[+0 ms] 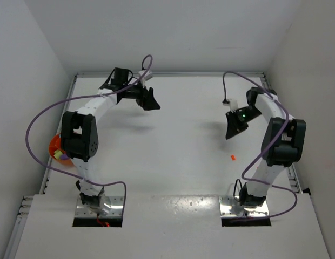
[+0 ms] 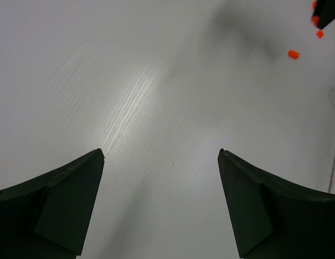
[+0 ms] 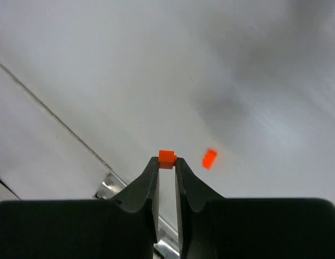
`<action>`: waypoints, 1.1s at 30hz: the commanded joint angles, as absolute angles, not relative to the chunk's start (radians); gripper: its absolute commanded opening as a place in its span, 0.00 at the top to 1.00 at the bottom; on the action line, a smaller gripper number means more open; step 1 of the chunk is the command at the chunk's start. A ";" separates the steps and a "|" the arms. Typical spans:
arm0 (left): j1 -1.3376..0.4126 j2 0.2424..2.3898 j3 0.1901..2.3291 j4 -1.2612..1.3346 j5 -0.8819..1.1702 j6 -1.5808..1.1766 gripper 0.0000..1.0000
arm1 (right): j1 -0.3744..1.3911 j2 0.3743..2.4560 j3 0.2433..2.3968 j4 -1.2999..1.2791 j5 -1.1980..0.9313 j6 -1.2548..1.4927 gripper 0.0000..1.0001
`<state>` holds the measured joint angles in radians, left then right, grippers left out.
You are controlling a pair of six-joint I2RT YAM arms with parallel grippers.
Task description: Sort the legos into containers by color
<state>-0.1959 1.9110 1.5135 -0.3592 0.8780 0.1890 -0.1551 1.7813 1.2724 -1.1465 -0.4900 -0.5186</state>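
Observation:
My right gripper [image 1: 230, 131] is shut on a tiny orange lego [image 3: 167, 156], pinched at its fingertips [image 3: 152, 164] and held above the table. A second orange lego [image 1: 232, 157] lies loose on the table just in front of it; it also shows in the right wrist view [image 3: 209, 158] and in the left wrist view [image 2: 293, 54]. My left gripper [image 1: 151, 101] is open and empty over bare table near the middle. The orange bowl [image 1: 54, 144] sits at the left edge, mostly hidden behind the left arm, with lime and purple legos [image 1: 60, 155] in it.
White walls close in the table on the left, back and right. A purple cable loops off each arm. The right gripper [image 2: 323, 13] shows at the top right corner of the left wrist view.

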 commanded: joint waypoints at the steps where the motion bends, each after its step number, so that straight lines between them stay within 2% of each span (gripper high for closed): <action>1: -0.201 1.879 1.571 -0.272 1.060 0.193 0.09 | -0.081 1.851 1.402 -1.224 -0.748 -0.548 0.97; 9: -0.298 1.847 1.559 -0.272 1.121 0.380 0.11 | 0.040 1.980 1.610 -1.285 -1.021 -0.662 0.97; 14: -0.331 1.799 1.488 -0.290 1.147 0.566 0.21 | 0.098 2.069 1.750 -1.344 -1.149 -0.781 0.97; 18: -0.356 1.740 1.410 -0.304 1.183 0.734 0.25 | 0.144 2.079 1.802 -1.356 -1.238 -0.804 0.97; 20: -0.367 1.717 1.356 -0.313 1.193 0.851 0.30 | 0.176 2.088 1.827 -1.389 -1.249 -0.869 0.97; 26: -0.376 1.678 1.292 -0.339 1.222 1.113 0.35 | 0.228 2.088 1.845 -1.404 -1.258 -0.908 0.99; 33: -0.376 1.703 1.333 -0.367 1.295 1.187 0.42 | 0.259 2.117 1.879 -1.404 -1.247 -0.917 0.99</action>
